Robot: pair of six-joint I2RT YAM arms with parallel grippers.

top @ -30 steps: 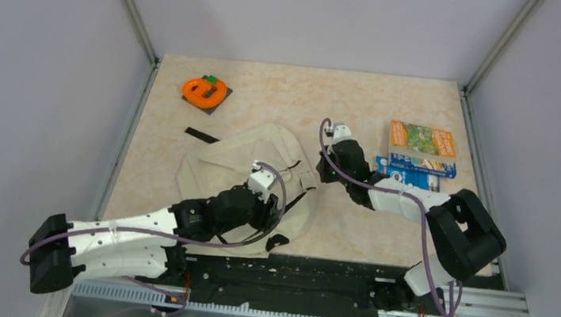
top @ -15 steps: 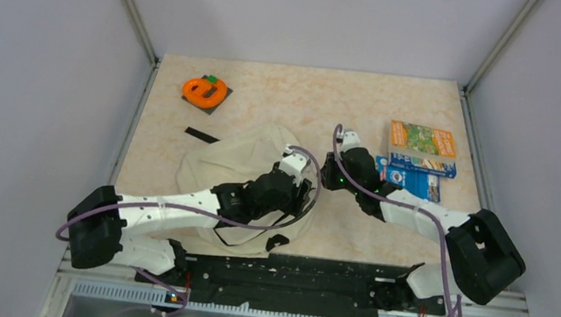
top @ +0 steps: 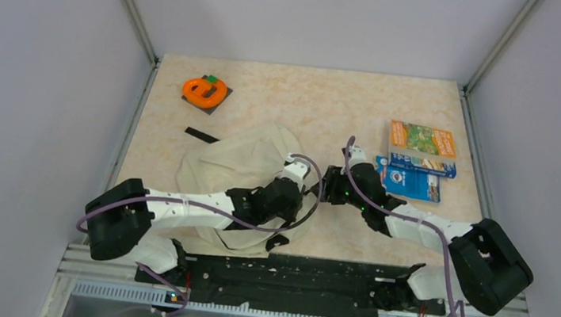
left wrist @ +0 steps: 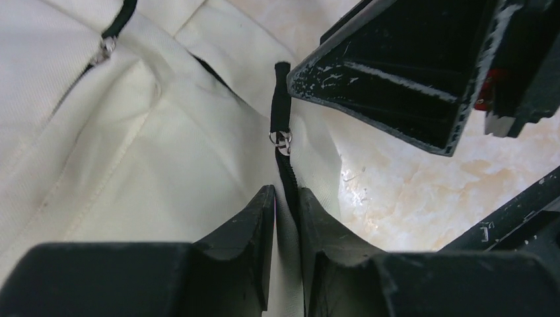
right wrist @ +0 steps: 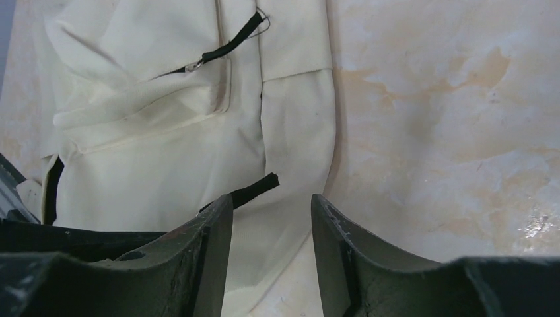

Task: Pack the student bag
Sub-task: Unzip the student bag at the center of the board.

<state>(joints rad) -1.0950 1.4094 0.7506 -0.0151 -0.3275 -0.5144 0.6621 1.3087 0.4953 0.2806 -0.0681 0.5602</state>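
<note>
On the marbled table [top: 300, 97], the cream student bag [top: 229, 161] lies flat, left of centre and toward the near edge. An orange book [top: 421, 139] and a blue book [top: 412, 181] sit off to the right, apart from it. The left gripper [left wrist: 285, 198] is at the bag's right edge, jaws closing on the black zipper trim [left wrist: 286, 173]. The right gripper [right wrist: 271, 211] faces it, jaws apart above that same edge.
</note>
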